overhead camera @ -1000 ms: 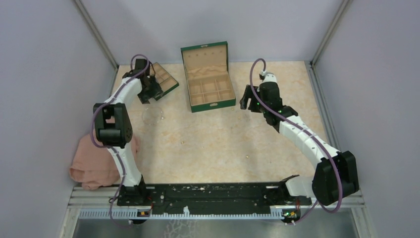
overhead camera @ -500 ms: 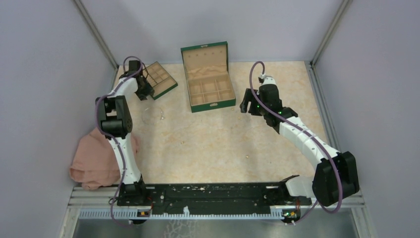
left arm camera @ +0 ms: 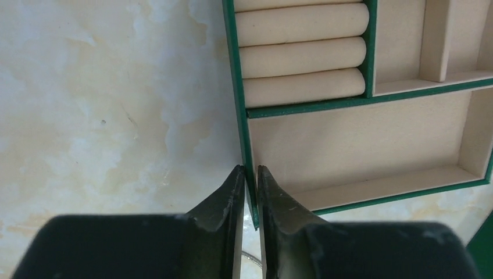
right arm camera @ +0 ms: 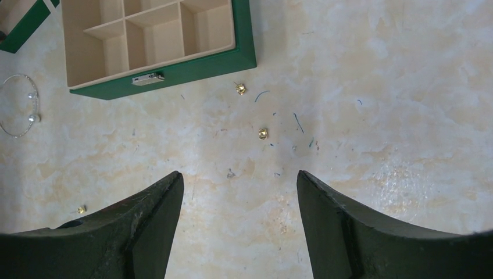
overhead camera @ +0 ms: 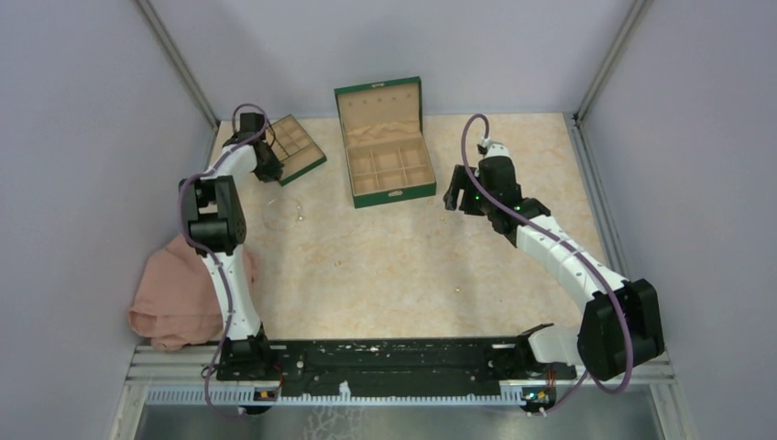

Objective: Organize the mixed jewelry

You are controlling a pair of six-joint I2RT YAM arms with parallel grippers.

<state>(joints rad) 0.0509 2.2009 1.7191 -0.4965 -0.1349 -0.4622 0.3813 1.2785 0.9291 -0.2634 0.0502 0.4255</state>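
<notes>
Jewelry: we see four tiny gold pieces loose on the bench. Two lie just in front of the green box, a third well apart to the left.
Chain loop: it lies flat on the bench in front of the divided tray, not touching it.
Right pincer: we see it spread wide and gripping nothing, hanging over the bench near the two gold pieces.
Left pincer: it is narrowed to a slit, with the tray's green side wall caught between its fingers.
Green box: it stands open at the far middle, compartments bare where we can see.
Divided tray: it sits at the far left, with beige rolls in one section.
Pink cloth: it is bunched at the near left.
</notes>
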